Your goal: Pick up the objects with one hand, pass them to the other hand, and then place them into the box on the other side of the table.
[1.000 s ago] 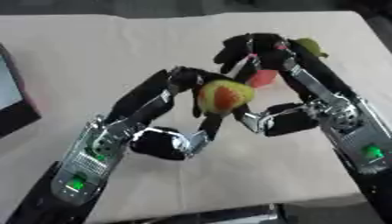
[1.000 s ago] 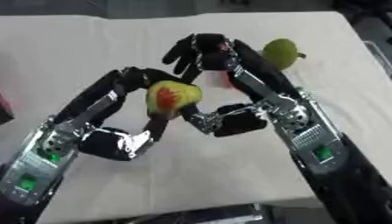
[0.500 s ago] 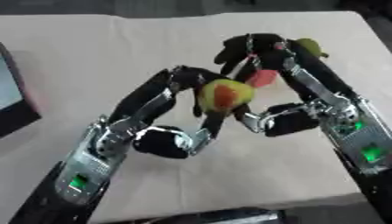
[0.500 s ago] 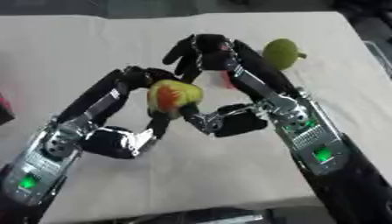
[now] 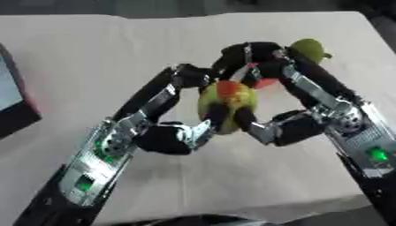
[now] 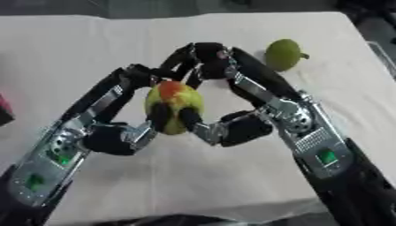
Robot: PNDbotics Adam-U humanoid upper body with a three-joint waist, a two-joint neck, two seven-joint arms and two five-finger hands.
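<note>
A box (image 5: pixel 14 106) sits at the table's left edge; mid-table, the left hand (image 6: pixel 116 137) and right hand (image 6: pixel 232 126) meet above the cloth, fingers and thumbs of both curled round a yellow-green fruit with a red blush (image 6: pixel 174 103). Rounded and smooth-skinned, it looks light but apt to slip, best cupped about its widest part. A green fruit (image 6: pixel 283 54) waits at the far right.
</note>
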